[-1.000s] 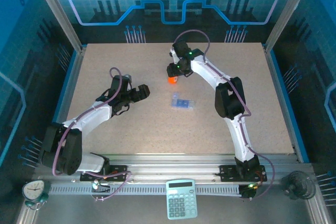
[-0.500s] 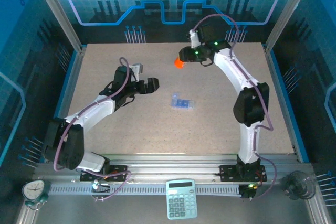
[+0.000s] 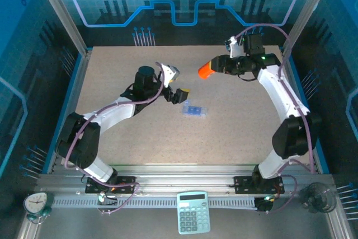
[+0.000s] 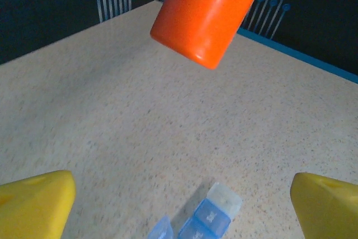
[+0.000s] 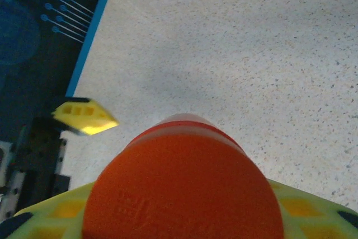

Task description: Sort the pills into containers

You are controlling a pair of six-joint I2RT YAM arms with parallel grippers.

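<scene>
Left hand (image 3: 178, 84): the 2 yellow fingers (image 4: 33, 202) stand wide apart and grip nothing. Right hand (image 3: 219, 65): clamped on the orange bottle (image 3: 206, 71), which hangs tilted in the air above the bench (image 3: 112, 71). The blue pill box (image 3: 194, 109) lies flat near the bench centre, just beside the left hand and apart from the raised bottle.

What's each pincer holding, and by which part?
Right pincer grips the orange bottle by one end, held in the air; the other end juts out free. Left pincer is open, holding nothing.
</scene>
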